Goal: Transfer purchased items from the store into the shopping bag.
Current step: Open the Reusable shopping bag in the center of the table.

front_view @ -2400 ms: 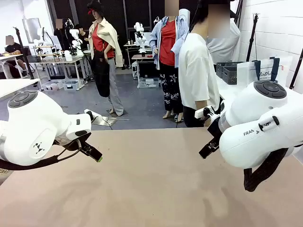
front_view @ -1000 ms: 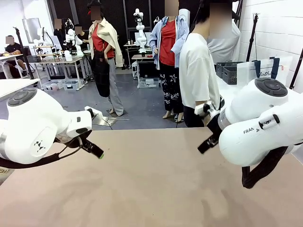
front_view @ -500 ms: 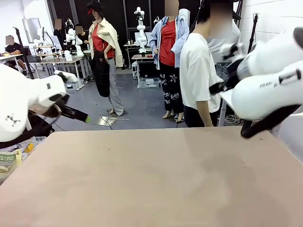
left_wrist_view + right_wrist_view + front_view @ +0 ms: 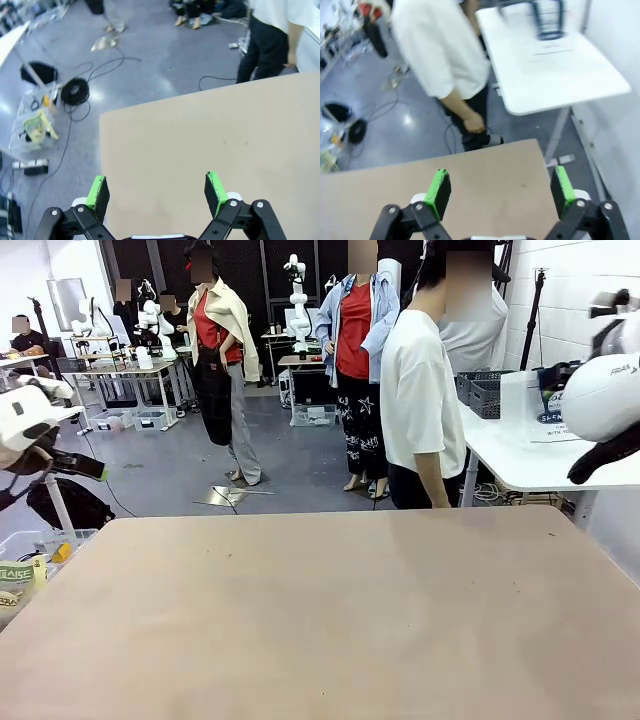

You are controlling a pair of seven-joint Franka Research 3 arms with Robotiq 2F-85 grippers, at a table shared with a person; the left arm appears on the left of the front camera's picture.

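The left arm point(image 4: 25, 418) and right arm point(image 4: 600, 395) are rounded glossy white shells, the right with dark lettering. The left hand point(image 4: 155, 192) and right hand point(image 4: 500, 192) are black, with green pads point(image 4: 97, 191) and silver screws point(image 4: 54, 212).

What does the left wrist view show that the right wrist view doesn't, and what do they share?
Left wrist view: the open left gripper, the table's corner and a clear bin on the floor beside it. Right wrist view: the open right gripper and a white side table carrying a dark-blue shape too blurred to name. Both: the tan table, the person in a white shirt standing by it, and a black cable coil on the floor.
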